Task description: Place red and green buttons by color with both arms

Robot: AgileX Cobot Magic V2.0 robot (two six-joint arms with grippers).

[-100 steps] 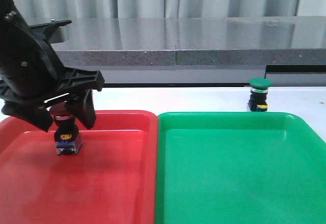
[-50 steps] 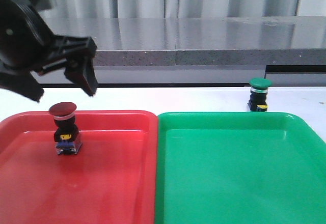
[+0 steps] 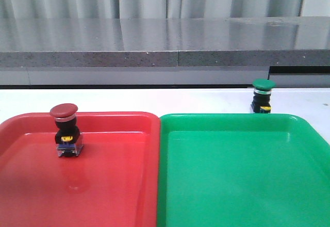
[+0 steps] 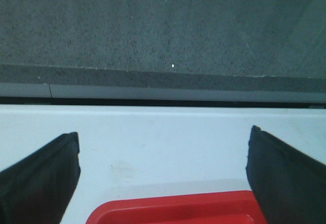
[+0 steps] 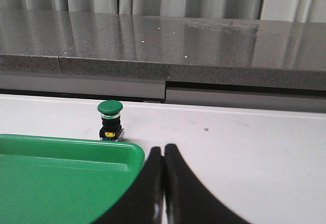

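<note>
In your front view, the red button (image 3: 64, 130) stands upright in the red tray (image 3: 113, 185), at the left of the frame near the tray's far rim. The green button (image 3: 263, 96) stands on the white table (image 3: 170, 100) at the upper right, just beyond the far rim of the green tray (image 3: 242, 175) and outside it. Your left hand (image 4: 163, 178) is spread wide and holds nothing, above the red tray's edge. Your right hand (image 5: 163, 183) has its fingers pressed together, empty, beside the green tray's corner.
</note>
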